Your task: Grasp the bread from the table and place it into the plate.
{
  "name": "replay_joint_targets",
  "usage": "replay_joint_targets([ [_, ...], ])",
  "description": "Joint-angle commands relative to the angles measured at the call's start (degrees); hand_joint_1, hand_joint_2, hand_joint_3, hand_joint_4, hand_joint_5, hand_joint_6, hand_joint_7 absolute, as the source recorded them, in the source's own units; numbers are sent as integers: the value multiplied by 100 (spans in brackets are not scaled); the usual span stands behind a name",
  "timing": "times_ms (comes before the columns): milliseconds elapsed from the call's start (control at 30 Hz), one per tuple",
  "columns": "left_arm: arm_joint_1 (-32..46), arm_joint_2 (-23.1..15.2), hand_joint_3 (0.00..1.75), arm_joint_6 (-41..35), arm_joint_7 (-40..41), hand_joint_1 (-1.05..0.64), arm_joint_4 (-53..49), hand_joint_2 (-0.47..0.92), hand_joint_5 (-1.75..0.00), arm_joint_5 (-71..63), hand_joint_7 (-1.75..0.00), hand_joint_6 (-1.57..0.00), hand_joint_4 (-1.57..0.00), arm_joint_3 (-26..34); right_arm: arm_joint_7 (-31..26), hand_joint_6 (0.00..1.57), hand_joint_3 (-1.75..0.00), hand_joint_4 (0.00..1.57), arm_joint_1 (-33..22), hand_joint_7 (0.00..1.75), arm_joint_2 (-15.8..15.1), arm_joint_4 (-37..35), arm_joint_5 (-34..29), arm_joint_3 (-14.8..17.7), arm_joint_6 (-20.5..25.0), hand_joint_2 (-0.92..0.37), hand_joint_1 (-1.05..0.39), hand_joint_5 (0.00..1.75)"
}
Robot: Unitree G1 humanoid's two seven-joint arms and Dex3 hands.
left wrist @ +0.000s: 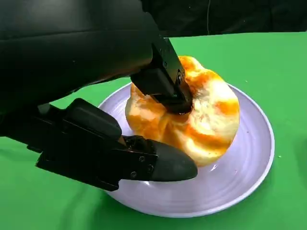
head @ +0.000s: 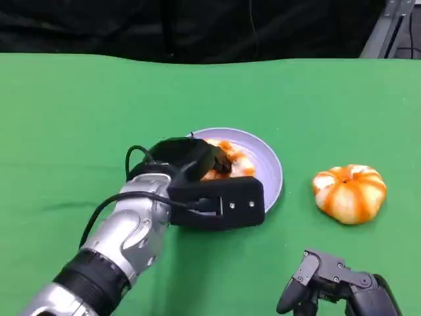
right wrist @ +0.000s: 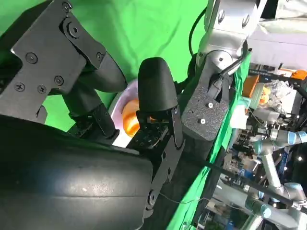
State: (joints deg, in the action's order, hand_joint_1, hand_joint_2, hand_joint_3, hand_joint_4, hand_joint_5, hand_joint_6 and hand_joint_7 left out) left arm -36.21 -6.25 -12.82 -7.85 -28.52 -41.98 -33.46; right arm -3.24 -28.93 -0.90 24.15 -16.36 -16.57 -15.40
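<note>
Left hand (head: 214, 178) open at bread (left wrist: 192, 112) on plate (left wrist: 249, 163)

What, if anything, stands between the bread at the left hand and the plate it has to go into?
Nothing visible does. The bread is already over the plate, apparently resting in it, with the left hand open at it. A second bread lies apart on the green table, beside the plate and out of the way.

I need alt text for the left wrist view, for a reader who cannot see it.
The robot's open left hand touches an orange and white bread that sits on a pale plate. The plate rests on a green table.
</note>
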Motion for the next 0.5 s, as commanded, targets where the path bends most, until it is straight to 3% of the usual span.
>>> replay_joint_targets([
  [33, 16, -117, 42, -3, -58, -77, -34, 92, -15, -98, 0, -58, -16, -44, -4, 82, -163, 89, -15, 147, -39, 77, 43, 17, -31, -19, -1, 175],
  [133, 30, -126, 42, -62, -167, -76, 76, 92, -27, -99, 0, -24, -47, -23, 6, 82, -163, 89, -29, 147, -40, 80, 78, 21, -25, -19, -1, 175],
  [200, 36, -120, 42, -53, -245, -76, 91, 92, -31, -34, 0, -14, -63, 20, -1, 82, -163, 89, -27, 146, -41, 70, 76, 25, -41, -19, -1, 175],
  [333, 25, -124, 41, -74, -414, -74, 102, 92, -32, 5, -1, -12, -86, 40, -7, 82, -162, 89, -21, 146, -40, 60, 62, 29, -46, -19, -1, 175],
  [500, 5, -149, 42, -76, -503, -74, 92, 92, -33, -23, -3, -15, -93, 7, -9, 82, -163, 89, -19, 146, -32, 60, 68, 26, -45, -19, -1, 175],
])
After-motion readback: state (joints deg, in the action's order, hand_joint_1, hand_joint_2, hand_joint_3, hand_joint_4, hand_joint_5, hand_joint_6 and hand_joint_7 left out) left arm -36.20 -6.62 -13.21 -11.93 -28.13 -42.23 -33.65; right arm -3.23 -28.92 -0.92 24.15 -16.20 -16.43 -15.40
